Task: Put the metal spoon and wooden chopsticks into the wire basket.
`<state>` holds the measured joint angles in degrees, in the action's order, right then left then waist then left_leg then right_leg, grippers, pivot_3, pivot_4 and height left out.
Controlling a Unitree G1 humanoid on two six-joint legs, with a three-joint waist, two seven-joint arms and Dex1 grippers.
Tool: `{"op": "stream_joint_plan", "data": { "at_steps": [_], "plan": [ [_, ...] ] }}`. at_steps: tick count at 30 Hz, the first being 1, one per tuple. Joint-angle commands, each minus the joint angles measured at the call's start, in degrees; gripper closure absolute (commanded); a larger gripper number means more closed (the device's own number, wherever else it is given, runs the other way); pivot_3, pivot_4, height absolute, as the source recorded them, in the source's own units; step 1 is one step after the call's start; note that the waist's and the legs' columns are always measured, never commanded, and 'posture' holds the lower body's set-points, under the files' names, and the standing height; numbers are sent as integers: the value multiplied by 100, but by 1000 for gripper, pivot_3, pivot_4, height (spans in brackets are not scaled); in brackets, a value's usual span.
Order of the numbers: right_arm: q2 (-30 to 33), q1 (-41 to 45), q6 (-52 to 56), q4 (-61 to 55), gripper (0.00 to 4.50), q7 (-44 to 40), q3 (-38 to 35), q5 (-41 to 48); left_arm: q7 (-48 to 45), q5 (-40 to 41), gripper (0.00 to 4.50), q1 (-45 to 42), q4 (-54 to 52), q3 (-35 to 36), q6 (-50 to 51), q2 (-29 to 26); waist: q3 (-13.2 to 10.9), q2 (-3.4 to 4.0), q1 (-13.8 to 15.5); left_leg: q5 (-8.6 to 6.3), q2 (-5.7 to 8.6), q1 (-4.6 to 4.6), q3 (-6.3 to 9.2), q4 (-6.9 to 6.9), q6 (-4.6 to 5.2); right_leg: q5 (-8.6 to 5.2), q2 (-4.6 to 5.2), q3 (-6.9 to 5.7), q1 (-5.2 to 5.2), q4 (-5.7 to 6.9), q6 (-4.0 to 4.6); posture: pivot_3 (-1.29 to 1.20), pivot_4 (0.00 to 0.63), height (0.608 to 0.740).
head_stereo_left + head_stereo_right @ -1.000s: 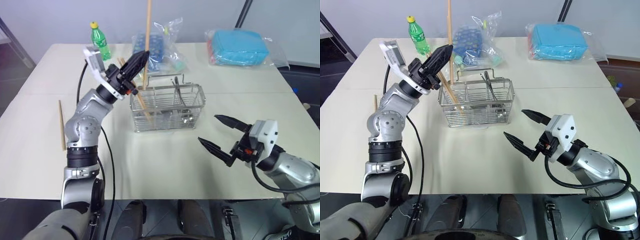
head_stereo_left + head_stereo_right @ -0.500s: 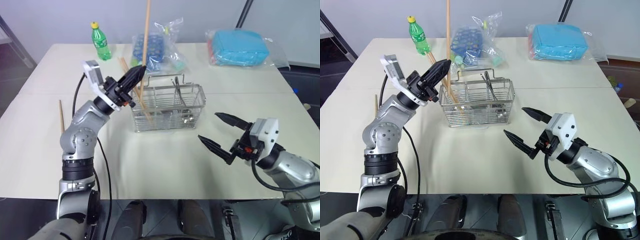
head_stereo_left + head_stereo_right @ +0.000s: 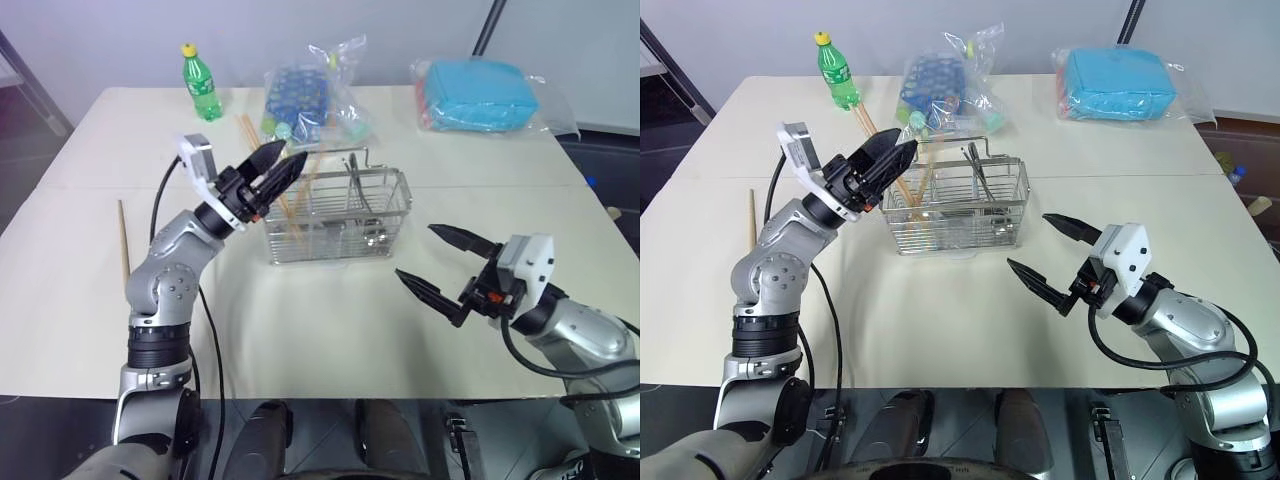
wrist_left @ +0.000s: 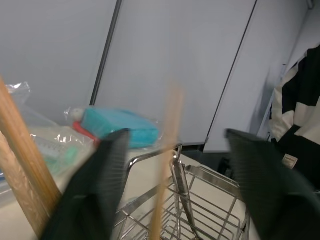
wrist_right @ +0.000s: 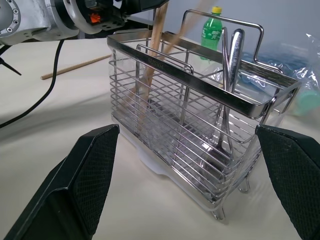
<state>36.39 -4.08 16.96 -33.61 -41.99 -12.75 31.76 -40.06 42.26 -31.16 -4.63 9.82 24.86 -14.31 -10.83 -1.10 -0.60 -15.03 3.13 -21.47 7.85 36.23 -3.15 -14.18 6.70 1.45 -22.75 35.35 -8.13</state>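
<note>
- Cream-white worktop, plain, no pattern.
- Shiny silver wire basket, a grid of thin bright bars.
- Light-brown wooden chopsticks leaning in the basket's left end; one more chopstick the same pale brown at far left.
- Silver-grey metal spoon gleaming in the basket.
- Left pincer black; right pincer black, with a white housing behind it.
- Green bottle with a yellow cap.
- Clear bag with blue, dotted contents.
- Turquoise block in clear wrap, red at its edge.
</note>
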Motion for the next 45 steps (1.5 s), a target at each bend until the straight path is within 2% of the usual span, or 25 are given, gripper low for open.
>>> {"op": "stream_joint_plan", "data": {
  "at_steps": [1,10,16,21,25,28,33,39,45],
  "plan": [
    [11,-5,-101,-128,0,-5,-112,25,8,73,62,-58,-205,65,-64,-38,0,0,-1,0,0,0,0,0,0,0,0,0,0,0,0,0,150,740],
    [27,-66,-61,-151,0,-77,-79,90,592,811,62,-750,-300,624,174,-67,-1,-1,1,0,0,-1,1,1,0,0,0,0,0,-1,0,0,150,740],
    [219,-325,71,-613,0,-389,-95,446,1227,1035,62,-1224,-52,1309,243,-572,-1,0,-24,0,0,2,1,-4,0,-1,0,0,-2,-1,-1,0,150,740],
    [320,-375,158,-841,0,-484,-47,645,1809,412,62,-982,485,1581,19,-1032,0,1,-7,0,-1,4,1,-2,0,0,-1,0,1,0,-1,0,150,740],
    [403,-406,188,-988,0,-639,98,728,3036,-981,62,-491,1257,1513,-93,-1465,0,0,4,0,0,3,1,-2,0,0,-1,0,1,-1,-1,0,150,740],
    [454,-437,247,-1086,0,-731,144,843,3867,-1684,62,92,1284,1476,383,-1734,-1,-1,-42,0,0,5,0,-8,0,0,-1,1,-4,-1,-1,0,150,740],
    [597,-236,309,-962,0,-904,168,966,4582,-1830,62,624,539,1619,1549,-1786,-9,-34,51,0,-1,-6,10,-5,0,0,-1,-3,-8,1,-1,0,150,740],
    [575,31,295,-682,0,-1037,297,878,5182,-1975,62,580,220,1759,3590,-1926,-7,-39,114,-1,0,-1,8,-5,-1,0,-1,-3,-4,0,-1,0,150,740],
    [539,176,265,-535,0,-1053,384,829,5090,-2115,62,337,253,1677,4154,-1950,-7,-40,115,-1,0,-2,8,-9,-1,0,-2,-3,-11,6,-1,0,150,740]
  ]
}}
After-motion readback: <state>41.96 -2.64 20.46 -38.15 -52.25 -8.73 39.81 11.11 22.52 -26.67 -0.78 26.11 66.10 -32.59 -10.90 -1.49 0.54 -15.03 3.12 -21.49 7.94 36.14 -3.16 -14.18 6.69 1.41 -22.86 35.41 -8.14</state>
